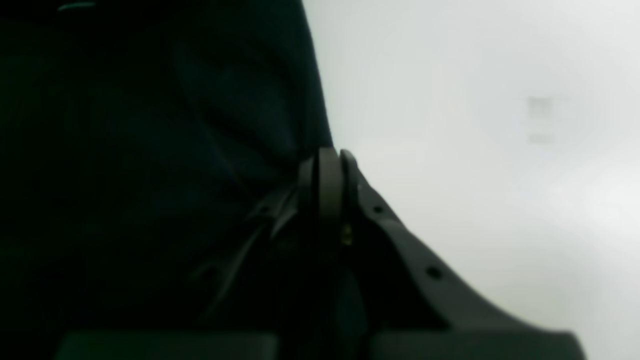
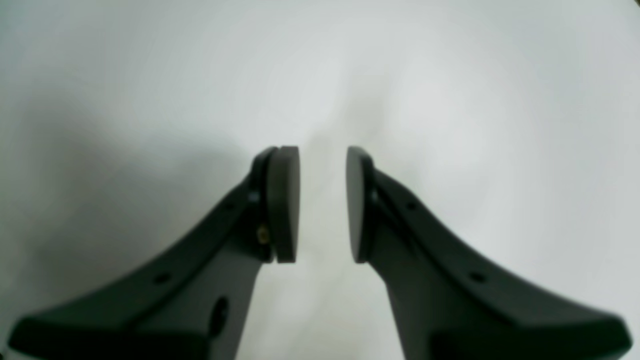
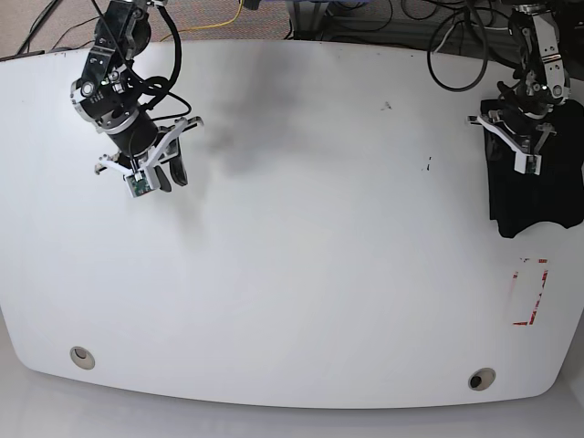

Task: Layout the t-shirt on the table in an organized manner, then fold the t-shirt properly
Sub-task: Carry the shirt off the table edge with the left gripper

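Note:
The black t-shirt (image 3: 540, 187) lies at the right edge of the white table (image 3: 319, 255). My left gripper (image 3: 526, 153) sits on its upper left part. In the left wrist view the t-shirt (image 1: 175, 150) fills the left half, and the left gripper (image 1: 330, 160) is shut with dark fabric pinched between its pads, beside bare table (image 1: 475, 150). My right gripper (image 3: 169, 173) hovers over the far left of the table, well away from the shirt. In the right wrist view the right gripper (image 2: 322, 200) is open with only the white table (image 2: 320, 75) between its fingers.
Two round grommet holes (image 3: 82, 357) (image 3: 481, 379) lie near the front edge. Red tape marks (image 3: 532, 292) sit just below the shirt. Black cables (image 3: 456, 46) hang over the back edge at the right. A few dark specks (image 3: 429, 164) dot the surface.

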You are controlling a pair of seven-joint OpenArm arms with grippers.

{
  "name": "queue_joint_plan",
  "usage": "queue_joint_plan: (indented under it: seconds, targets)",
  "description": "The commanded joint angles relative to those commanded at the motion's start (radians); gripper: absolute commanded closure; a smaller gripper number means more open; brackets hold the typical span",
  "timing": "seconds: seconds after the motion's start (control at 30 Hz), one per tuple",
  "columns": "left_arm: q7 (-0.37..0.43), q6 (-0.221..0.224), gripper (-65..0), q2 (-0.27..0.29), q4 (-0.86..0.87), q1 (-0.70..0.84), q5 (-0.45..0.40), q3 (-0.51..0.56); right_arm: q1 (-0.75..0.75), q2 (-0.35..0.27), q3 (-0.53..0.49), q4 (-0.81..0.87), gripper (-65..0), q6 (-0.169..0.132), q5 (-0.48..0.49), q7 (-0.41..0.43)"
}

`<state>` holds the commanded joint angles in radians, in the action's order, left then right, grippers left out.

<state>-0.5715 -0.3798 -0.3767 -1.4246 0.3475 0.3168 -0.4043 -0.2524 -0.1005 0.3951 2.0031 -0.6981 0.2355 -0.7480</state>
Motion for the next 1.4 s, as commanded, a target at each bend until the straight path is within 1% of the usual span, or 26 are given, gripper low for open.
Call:
queue_joint_plan:
  seconds: [0.13,0.2,0.37,0.8,0.97,1.07,1.17,1.23,1.3,1.33,1.37,1.4]
  targets:
    - [0.000,-0.044,0.0,-0.041,0.034,0.002,0.000,-0.012,-0.017,0.000,0.002,0.000,-15.2,0.000,0.000,0.003]
    - [0.000,-0.054,0.0,-0.069,0.043,0.003,0.000,-0.015,-0.023,0.000,0.002,0.000,-15.2,0.000,0.000,0.003]
    - [0.006,-0.055,0.0,-0.107,0.048,0.021,0.002,-0.021,-0.026,0.000,0.002,0.000,-15.2,0.000,0.000,0.003]
    - [0.000,-0.057,0.0,-0.115,0.025,0.023,0.005,-0.094,-0.028,0.000,0.002,0.002,-15.2,0.000,0.000,0.003]
    - [-0.012,-0.057,0.0,-0.104,-0.074,0.023,0.006,-0.095,-0.026,0.000,0.002,0.002,-15.2,0.000,0.000,0.005]
    - [-0.048,-0.057,0.0,-0.074,-0.160,0.021,0.006,-0.109,-0.017,-0.003,0.000,0.002,-15.2,0.000,-0.002,0.005]
    - [-0.061,-0.057,0.0,-0.044,-0.249,0.018,0.006,-0.127,-0.008,-0.006,-0.002,0.002,-15.2,0.000,-0.009,0.017]
    - [-0.058,-0.057,0.0,-0.028,-0.301,0.014,0.003,-0.129,0.002,-0.006,-0.002,0.002,-15.2,0.000,-0.012,0.043]
    - [-0.057,-0.055,0.0,-0.002,-0.364,-0.009,0.002,-0.124,0.008,-0.008,-0.002,-0.005,-15.2,0.000,-0.017,0.091]
    - [-0.057,-0.054,0.0,0.014,-0.388,-0.023,-0.002,-0.120,0.009,-0.008,-0.002,-0.006,-15.2,0.000,-0.031,0.117]
    - [-0.057,-0.054,0.0,0.043,-0.420,-0.051,-0.002,-0.112,0.015,-0.008,-0.005,-0.008,-15.2,0.000,-0.071,0.160]
    - [-0.057,-0.054,0.0,0.051,-0.428,-0.058,-0.003,-0.109,0.018,-0.008,-0.006,-0.008,-15.2,0.000,-0.089,0.173]
